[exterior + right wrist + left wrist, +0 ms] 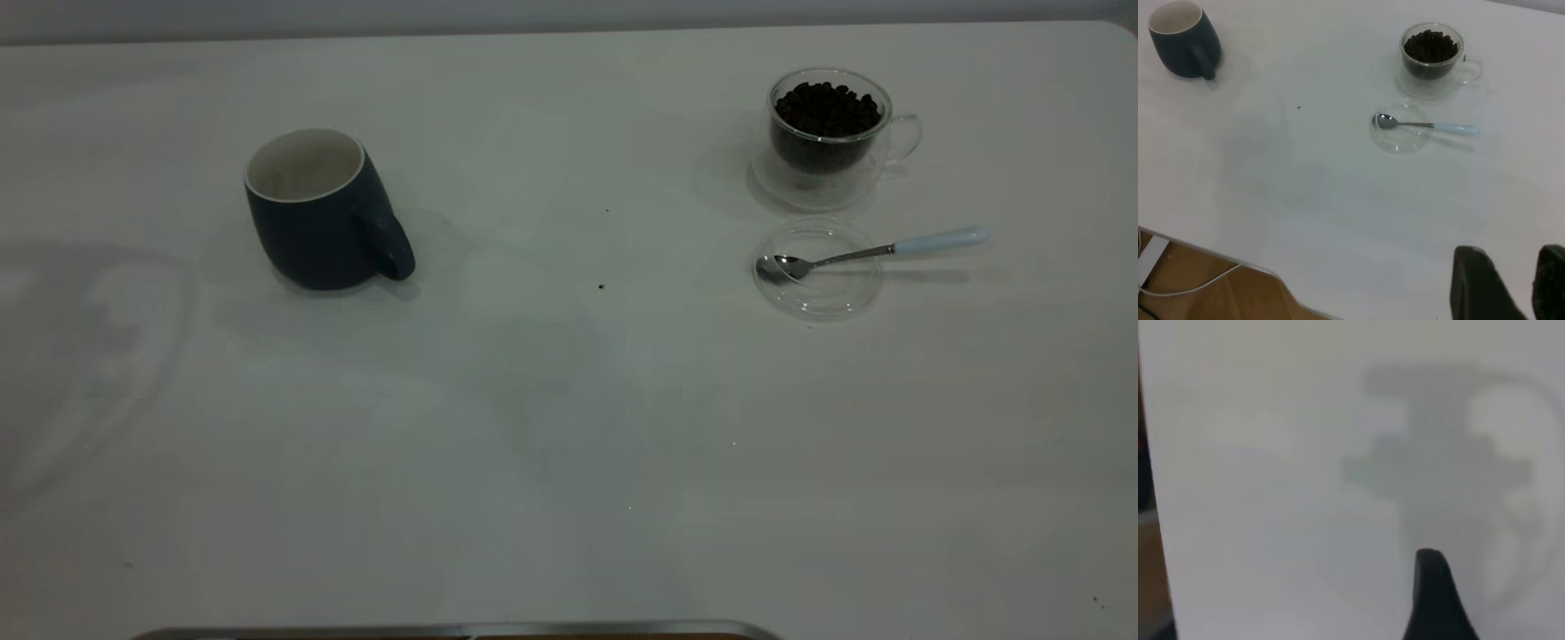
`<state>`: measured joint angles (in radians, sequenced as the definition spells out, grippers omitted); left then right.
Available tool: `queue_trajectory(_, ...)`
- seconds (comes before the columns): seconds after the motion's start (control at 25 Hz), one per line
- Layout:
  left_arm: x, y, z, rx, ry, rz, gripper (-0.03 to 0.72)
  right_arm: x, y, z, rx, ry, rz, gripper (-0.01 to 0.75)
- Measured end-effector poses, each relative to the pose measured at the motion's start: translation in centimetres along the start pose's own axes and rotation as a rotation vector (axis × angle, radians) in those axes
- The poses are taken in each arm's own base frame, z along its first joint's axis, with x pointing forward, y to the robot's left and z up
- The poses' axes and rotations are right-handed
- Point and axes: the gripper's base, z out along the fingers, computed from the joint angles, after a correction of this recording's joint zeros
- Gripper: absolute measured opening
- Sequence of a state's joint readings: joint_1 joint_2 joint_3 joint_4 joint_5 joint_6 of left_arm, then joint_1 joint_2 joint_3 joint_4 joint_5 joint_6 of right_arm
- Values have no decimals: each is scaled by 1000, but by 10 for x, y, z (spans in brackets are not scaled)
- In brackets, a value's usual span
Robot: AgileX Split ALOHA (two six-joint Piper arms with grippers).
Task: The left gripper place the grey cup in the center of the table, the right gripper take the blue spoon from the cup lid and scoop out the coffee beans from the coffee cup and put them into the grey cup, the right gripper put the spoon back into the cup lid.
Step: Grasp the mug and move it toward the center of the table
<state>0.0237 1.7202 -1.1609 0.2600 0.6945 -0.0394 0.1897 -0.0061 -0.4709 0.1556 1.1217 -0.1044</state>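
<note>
Exterior view has no arms, just the grey cup (318,212), coffee cup (828,132) and blue spoon (867,252) resting in the cup lid (819,269). The right gripper (1511,283) only pops up in its own wrist view, fingers parted and empty; the left gripper (1435,597) shows one fingertip over bare tabletop (1271,487), so can't tell its state.

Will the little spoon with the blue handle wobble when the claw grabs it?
Probably. The thin metal spoon with the pale blue handle rests its bowl in the clear glass lid, handle sticking out over the rim, so it may pivot or slide. It looks stiff, light and maybe slippery.
</note>
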Motion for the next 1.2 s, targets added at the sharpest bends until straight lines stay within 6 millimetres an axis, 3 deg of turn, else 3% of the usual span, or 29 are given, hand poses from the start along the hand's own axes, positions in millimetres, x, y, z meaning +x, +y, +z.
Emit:
queue_trajectory(0.32, -31, -15, 86, 41, 94, 311, 544, 0, 0, 0, 0, 0, 0, 242)
queue_trajectory(0.48, -38, -31, 118, 63, 57, 586, 544, 0, 0, 0, 0, 0, 0, 242)
queue_trajectory(0.6, -43, -56, 133, 74, -7, 819, 544, 0, 0, 0, 0, 0, 0, 242)
queue_trajectory(0.76, -45, -84, 151, 83, -69, 999, 544, 0, 0, 0, 0, 0, 0, 242)
queue_trajectory(1.04, -44, -97, 173, 80, -130, 1141, 544, 0, 0, 0, 0, 0, 0, 242)
queue_trajectory(1.2, -48, -108, 172, 66, -189, 1175, 541, 0, 0, 0, 0, 0, 0, 242)
